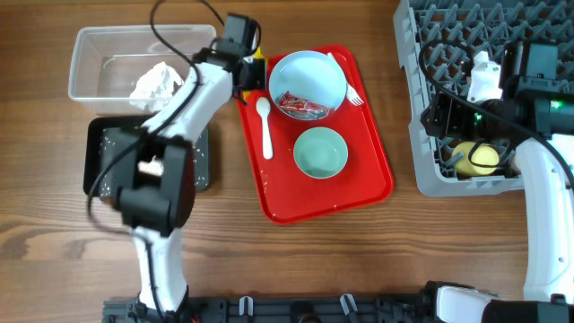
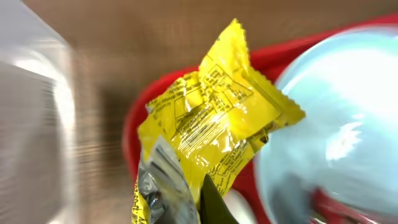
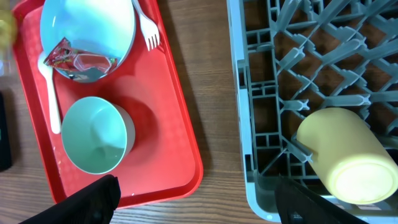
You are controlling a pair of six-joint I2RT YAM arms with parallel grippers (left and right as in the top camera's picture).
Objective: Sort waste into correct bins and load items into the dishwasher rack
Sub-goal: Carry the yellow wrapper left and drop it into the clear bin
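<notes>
the left gripper (image 1: pixel 245 66) sits at the upper left corner of the tray (image 1: pixel 359 184), closed tight on the yellow wrapper (image 2: pixel 211 118). in the left wrist view the wrapper fills the middle of the frame, pinched at its lower end, with the tray corner behind it and a pale blue bowl (image 2: pixel 336 118) to the right; that view is blurred, so i cannot tell if the wrapper touches the tray. from overhead only a bit of yellow shows beside the gripper

the clear tub (image 1: pixel 90 54) is at the upper left of the overhead frame with the napkin (image 1: pixel 157 82) in it. just below it is the black tub (image 1: pixel 99 152), partly hidden by the left arm, with white grains (image 1: pixel 202 163) along its right side

on the tray, the top bowl holds the red wrapper (image 1: pixel 300 106). the spoon (image 1: pixel 265 121) lies left of it, the fork (image 1: pixel 352 88) at its right rim, and a second bowl (image 1: pixel 320 152) stands below it

the rack (image 1: pixel 408 90) fills the right edge. the yellow cup (image 3: pixel 342 152) lies on its side among the pegs at the lower end. the right gripper (image 3: pixel 196 183) hangs over the rack's near rim, jaws wide apart and holding nothing
</notes>
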